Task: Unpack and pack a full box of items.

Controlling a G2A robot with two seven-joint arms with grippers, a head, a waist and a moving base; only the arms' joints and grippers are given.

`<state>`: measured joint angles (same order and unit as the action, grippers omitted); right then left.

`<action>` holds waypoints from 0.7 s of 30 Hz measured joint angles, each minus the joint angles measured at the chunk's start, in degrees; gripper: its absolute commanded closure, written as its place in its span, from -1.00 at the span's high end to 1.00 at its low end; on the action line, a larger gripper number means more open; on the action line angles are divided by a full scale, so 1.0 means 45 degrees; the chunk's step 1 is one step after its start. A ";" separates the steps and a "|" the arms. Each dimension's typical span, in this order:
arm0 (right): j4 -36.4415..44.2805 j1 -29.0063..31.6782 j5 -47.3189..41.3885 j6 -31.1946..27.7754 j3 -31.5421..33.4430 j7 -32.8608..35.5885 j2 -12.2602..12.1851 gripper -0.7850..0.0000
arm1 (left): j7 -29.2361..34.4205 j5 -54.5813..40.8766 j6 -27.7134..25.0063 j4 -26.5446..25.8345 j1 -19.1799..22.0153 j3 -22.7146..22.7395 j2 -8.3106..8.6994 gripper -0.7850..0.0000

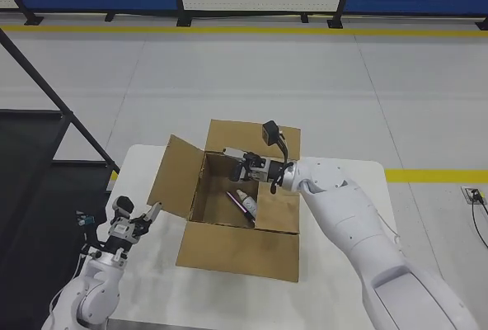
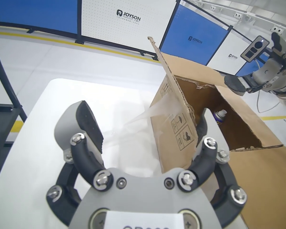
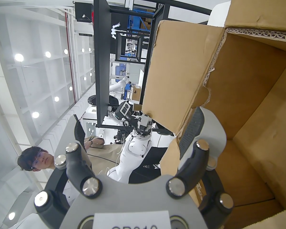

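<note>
**Top view:** box (image 1: 237,252) is stood open on the desk (image 1: 145,280). A bottle (image 1: 246,199) and a purple stick (image 1: 237,204) are laid on its floor, long axes slanted toward the near wall. The right hand (image 1: 236,167) is poised over the far half of the opening, with the bottle just below and nearward. The left hand (image 1: 137,216) is placed outside the raised side flap.

**Left wrist view:** the left hand (image 2: 145,125) is released, and the flap edge is seen between its fingers; contact cannot be told.

**Right wrist view:** the right hand (image 3: 135,129) is spread, with nothing grasped. It is judged the nearer hand.
</note>
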<state>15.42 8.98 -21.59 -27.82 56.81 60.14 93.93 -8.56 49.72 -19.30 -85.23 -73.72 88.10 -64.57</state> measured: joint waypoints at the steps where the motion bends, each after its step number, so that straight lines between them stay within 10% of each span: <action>1: 0.0004 0.0009 0.0001 0.0000 0.0010 0.0013 0.0002 1.00 | 0.0031 -0.0010 0.0047 0.0082 0.0010 0.0015 -0.0003 1.00; 21: 0.0035 0.0062 0.0173 0.0176 0.0141 0.0081 0.0082 1.00 | 0.0585 -0.0200 0.0508 0.2396 0.0818 -0.0118 -0.0127 1.00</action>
<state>15.58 9.26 -20.81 -27.03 57.44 60.50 94.30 -5.92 48.82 -17.01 -74.45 -70.04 87.57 -65.14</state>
